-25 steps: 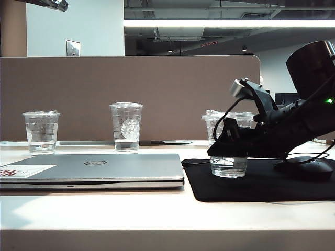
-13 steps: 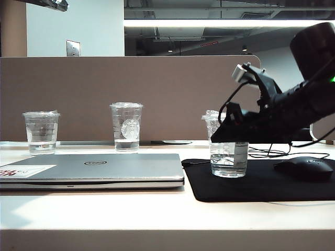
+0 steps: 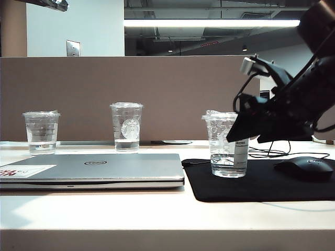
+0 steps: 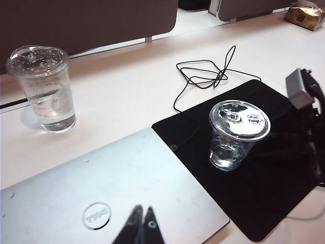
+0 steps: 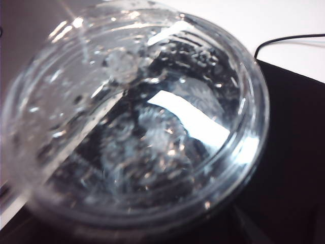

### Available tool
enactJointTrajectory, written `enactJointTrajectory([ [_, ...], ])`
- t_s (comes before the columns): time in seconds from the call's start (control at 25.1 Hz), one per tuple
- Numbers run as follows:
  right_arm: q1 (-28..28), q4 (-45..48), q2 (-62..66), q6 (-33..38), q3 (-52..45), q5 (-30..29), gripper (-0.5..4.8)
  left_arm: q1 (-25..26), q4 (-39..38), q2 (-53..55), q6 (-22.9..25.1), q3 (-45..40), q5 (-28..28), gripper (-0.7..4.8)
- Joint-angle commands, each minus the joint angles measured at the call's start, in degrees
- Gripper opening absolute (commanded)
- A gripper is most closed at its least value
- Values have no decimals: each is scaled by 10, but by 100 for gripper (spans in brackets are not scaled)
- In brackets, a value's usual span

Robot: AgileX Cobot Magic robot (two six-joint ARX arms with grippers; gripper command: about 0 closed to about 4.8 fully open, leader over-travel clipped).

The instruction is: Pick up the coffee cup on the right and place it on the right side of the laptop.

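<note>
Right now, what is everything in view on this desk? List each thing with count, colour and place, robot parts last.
coffee cup: one, clear with white label, standing on the mouse pad right of the laptop.
laptop: one, silver-grey, closed, front left.
mouse pad: one, black, right of the laptop.
mouse: one, black, right end of the pad.
logo cup: one, clear, behind the laptop.
lined cup: one, clear, far left.
cable: one, black, coiled behind the pad.
right end effector: black, open, above and just right of the coffee cup, holding nothing.
left end effector: black, shut, over the laptop lid.
</note>
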Motion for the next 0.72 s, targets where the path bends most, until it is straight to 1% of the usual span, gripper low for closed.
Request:
enactJointTrajectory([
  [0.04,0,-34,-33,-16,2,16,479,0,7,-1,-2,4,1,-5],
  [0.28,0,-108,-106,-16,2,28,479,0,7,-1,-2,4,1,-5],
  [0.32,0,-123,-122,-16,2,28,408,0,7,-1,-2,4,2,-5],
  [0.36,0,-136,-135,-16,2,28,311,0,6,-1,-2,4,2,-5],
  [0.44,0,-164,-163,-16,2,29,96,0,7,-1,-2,4,1,-5],
  [0.48,0,-177,-176,-16,2,31,42,0,7,-1,-2,4,1,-5],
  [0.52,0,-189,-188,-16,2,34,12,0,6,-1,-2,4,1,-5],
  [0.56,0,-203,-203,-16,2,39,0,0,6,-1,-2,4,2,-5],
  [0.64,0,-236,-245,-16,2,50,-1,0,7,-1,-2,4,1,-5],
  [0.72,0,-250,-282,-16,2,50,-1,0,7,-1,-2,4,1,-5],
])
